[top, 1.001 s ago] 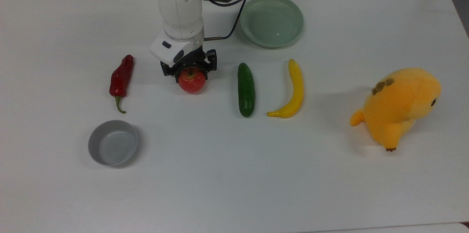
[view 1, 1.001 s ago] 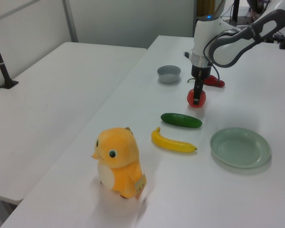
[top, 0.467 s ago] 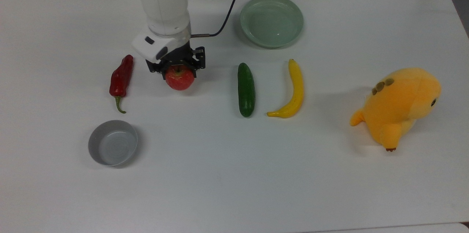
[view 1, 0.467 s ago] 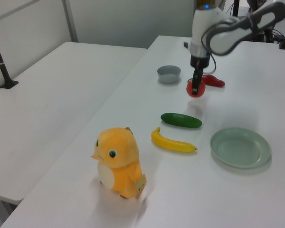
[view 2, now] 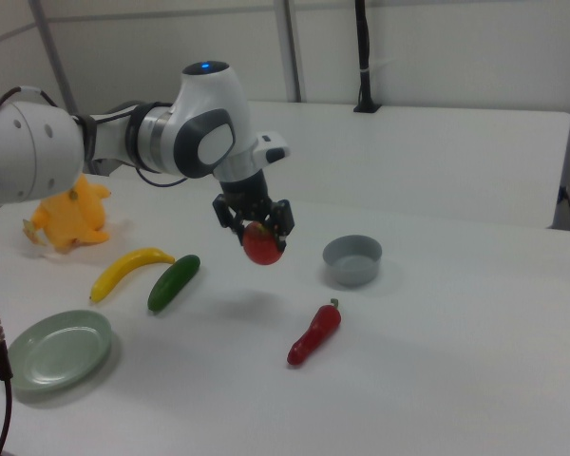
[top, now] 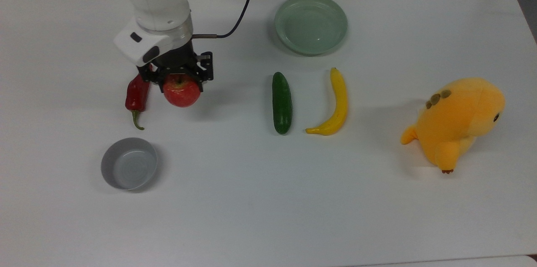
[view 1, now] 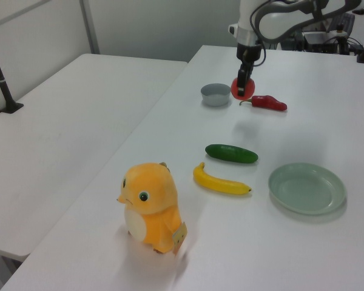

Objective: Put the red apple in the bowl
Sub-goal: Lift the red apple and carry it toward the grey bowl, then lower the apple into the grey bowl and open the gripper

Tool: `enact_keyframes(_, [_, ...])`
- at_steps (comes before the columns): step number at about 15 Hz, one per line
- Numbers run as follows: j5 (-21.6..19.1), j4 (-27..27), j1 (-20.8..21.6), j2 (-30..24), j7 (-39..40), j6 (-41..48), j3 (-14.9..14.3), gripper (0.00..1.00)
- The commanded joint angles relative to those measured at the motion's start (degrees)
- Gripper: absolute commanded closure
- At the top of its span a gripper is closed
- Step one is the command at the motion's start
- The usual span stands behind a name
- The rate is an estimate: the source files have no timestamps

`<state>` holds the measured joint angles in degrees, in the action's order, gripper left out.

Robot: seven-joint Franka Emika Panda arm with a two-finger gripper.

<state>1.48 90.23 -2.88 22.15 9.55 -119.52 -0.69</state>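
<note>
- Since the frame half a second back, my arm has carried the round, glossy red apple toward the top view's left and higher off the table; in the left view it has gone from over the table's middle to level with the grey bowl.
- My black two-finger gripper is clamped on the apple from above, one finger on each flank; the right view shows the apple hanging clear of the white tabletop, its shadow on the surface below it.
- I see the small round grey bowl with steep sides standing empty, lower and further to the top view's left than the apple, and well apart from it.
- In the right view the bowl sits to the apple's right, the gripper short of it.
- The long dark-red chili pepper with a green stem lies just beside the apple on the top view's left, its upper end under the gripper's housing.
- The dark green cucumber and the yellow banana lie side by side toward the top view's right of the apple, not touching each other.
- The shallow pale-green dish sits empty above them in the top view.
- The orange plush toy animal rests far toward the top view's right, well apart from everything else.
</note>
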Motion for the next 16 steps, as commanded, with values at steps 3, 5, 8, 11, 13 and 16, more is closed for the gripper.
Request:
enact_keyframes(3, [-0.1,-11.9,-3.4,6.5,5.7,1.1,0.0,0.67])
enact_keyframes(5, [-0.2,-13.9,-4.1,8.3,6.5,0.0,0.0,0.67])
enact_keyframes(8, [-0.2,-14.2,-5.6,10.2,6.7,-6.4,0.0,0.67])
enact_keyframes(11, [-1.4,-14.4,-6.5,13.7,6.5,-13.9,0.2,0.67])
enact_keyframes(13, [-2.3,-14.8,-6.5,15.5,6.4,-17.6,0.2,0.67])
enact_keyframes(16, [-4.1,-14.7,-6.4,16.6,5.9,-22.3,0.2,0.67])
